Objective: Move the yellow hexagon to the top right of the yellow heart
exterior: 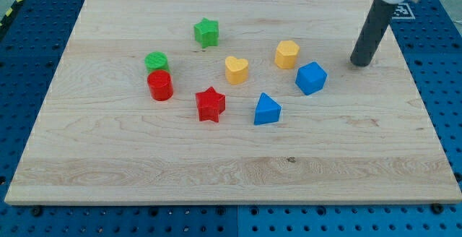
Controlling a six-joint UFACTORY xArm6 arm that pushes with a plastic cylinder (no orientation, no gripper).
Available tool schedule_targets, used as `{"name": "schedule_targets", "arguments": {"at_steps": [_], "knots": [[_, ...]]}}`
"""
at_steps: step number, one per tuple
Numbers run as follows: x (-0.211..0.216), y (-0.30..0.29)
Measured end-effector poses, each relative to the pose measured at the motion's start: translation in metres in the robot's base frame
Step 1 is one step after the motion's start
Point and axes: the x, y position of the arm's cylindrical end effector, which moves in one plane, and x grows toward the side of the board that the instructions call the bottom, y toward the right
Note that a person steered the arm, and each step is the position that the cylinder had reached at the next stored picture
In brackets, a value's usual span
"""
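The yellow hexagon point(286, 54) sits on the wooden board point(216, 165), up and to the right of the yellow heart point(236, 69), with a small gap between them. My tip point(360, 63) rests on the board to the right of the hexagon, about a hundred pixels away, touching no block. The dark rod rises from it toward the view's top right.
A blue cube-like block point(311, 78) lies between my tip and the hexagon, slightly lower. A blue triangle-like block point(266, 110), a red star point(210, 104), a red cylinder point(159, 86), a green cylinder point(156, 61) and a green star point(206, 32) lie around the heart.
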Motion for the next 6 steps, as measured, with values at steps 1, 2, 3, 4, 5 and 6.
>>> {"name": "schedule_targets", "arguments": {"at_steps": [1,2,3,4,5,6], "knots": [[0.014,-0.046],[0.024,-0.085],[0.033,-0.088],[0.024,-0.04],[-0.012,-0.027],[-0.028,-0.072]]}}
